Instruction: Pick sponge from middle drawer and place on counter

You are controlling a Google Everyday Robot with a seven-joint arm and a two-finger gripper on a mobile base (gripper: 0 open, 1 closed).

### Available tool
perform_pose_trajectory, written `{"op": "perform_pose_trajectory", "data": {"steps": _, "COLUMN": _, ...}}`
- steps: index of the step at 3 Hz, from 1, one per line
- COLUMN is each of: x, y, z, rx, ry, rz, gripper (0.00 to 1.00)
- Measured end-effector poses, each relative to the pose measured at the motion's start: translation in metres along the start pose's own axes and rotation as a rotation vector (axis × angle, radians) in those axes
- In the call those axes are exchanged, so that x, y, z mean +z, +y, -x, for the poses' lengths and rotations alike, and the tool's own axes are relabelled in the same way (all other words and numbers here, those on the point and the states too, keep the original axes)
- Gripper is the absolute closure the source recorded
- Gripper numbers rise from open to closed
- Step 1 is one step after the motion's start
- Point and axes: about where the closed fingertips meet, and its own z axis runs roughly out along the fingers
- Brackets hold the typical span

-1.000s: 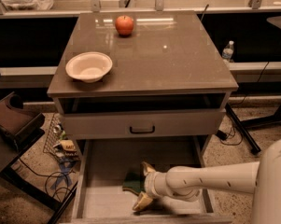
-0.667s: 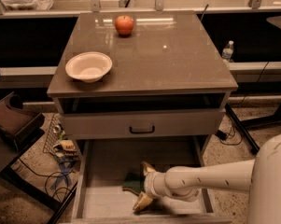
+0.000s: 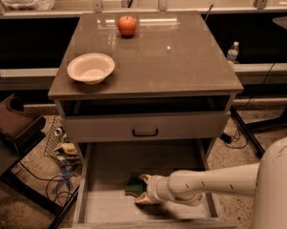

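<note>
The sponge [image 3: 132, 185] shows its dark green face and lies on the pale floor of the open middle drawer [image 3: 109, 168], near the drawer's front. My gripper [image 3: 143, 190] reaches in from the right on a white arm. Its two fingers [image 3: 144, 178] stand on the far and near sides of the sponge and are closing on it. The sponge rests on the drawer floor. The counter [image 3: 181, 56] is the grey-brown cabinet top above, well clear of the gripper.
A white bowl [image 3: 90, 68] sits on the counter's left and a red apple [image 3: 127, 26] at its back. A shut drawer front with a black handle [image 3: 145, 133] overhangs the open drawer. Cables and clutter [image 3: 62, 151] lie on the floor at left.
The gripper's fingers are drawing together around the sponge. The arm and the sponge have stayed in about the same place.
</note>
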Motion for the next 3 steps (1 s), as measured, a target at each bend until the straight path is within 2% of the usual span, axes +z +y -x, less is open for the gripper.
{"op": "perform_pose_trajectory", "data": {"steps": 2, "x": 0.0017, "y": 0.0015, "z": 0.0013, "rx": -0.001, "ry": -0.002, "rz": 0.004, "gripper": 0.86}}
{"op": "perform_pose_trajectory", "data": {"steps": 3, "x": 0.0025, "y": 0.0022, "z": 0.002, "rx": -0.001, "ry": -0.003, "rz": 0.006, "gripper": 1.0}}
